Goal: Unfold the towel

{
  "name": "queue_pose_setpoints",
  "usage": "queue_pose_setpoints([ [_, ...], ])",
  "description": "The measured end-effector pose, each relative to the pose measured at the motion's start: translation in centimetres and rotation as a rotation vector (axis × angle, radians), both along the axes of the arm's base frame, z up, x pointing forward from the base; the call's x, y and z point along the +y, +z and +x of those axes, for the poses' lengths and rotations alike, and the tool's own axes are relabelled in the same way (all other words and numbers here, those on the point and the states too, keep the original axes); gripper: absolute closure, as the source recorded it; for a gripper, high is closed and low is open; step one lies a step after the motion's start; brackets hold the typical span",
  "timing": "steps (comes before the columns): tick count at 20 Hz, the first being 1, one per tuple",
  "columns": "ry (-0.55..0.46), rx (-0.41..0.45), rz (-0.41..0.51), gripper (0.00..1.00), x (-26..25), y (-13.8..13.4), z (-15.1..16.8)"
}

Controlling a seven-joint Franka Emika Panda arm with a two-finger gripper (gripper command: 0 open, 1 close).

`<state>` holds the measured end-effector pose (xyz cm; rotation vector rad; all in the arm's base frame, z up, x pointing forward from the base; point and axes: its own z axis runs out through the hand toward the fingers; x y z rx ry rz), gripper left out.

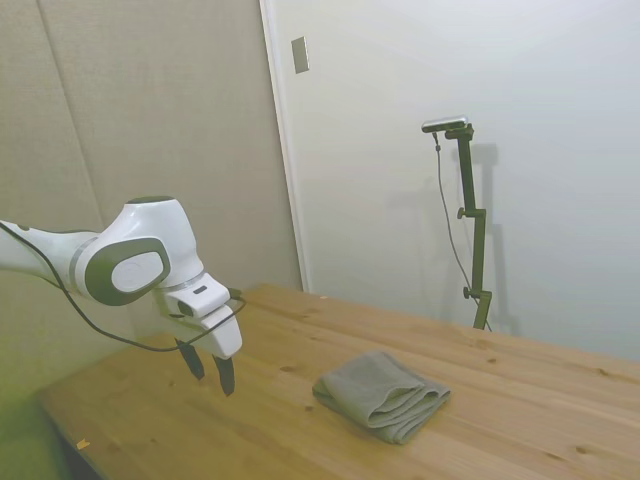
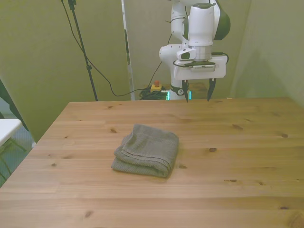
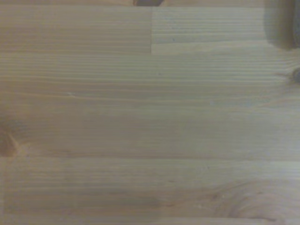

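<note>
towel (image 2: 146, 150): folded in layers, flat on the desk (image 2: 237, 156) near its middle | hand (image 2: 198, 92): fingers spread apart, holding nothing, pointing down above the desk's far edge, well apart from towel | wrist view: bare wood grain only

pincer (image 2: 198, 90) spread wide — pointing down, empty

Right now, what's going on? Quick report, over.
Gripper open, empty, above bare table. Towel folded, untouched. Nothing between them.
</note>
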<state>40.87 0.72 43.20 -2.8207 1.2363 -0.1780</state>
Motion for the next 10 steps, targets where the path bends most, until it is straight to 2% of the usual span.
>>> queue_pose_setpoints([
  [4, -0.019, -0.008, 0.021, 0.00, -1.6, 0.3, 0.2],
  [10, -0.102, -0.063, 0.056, 0.00, -11.7, 2.4, 0.4],
])
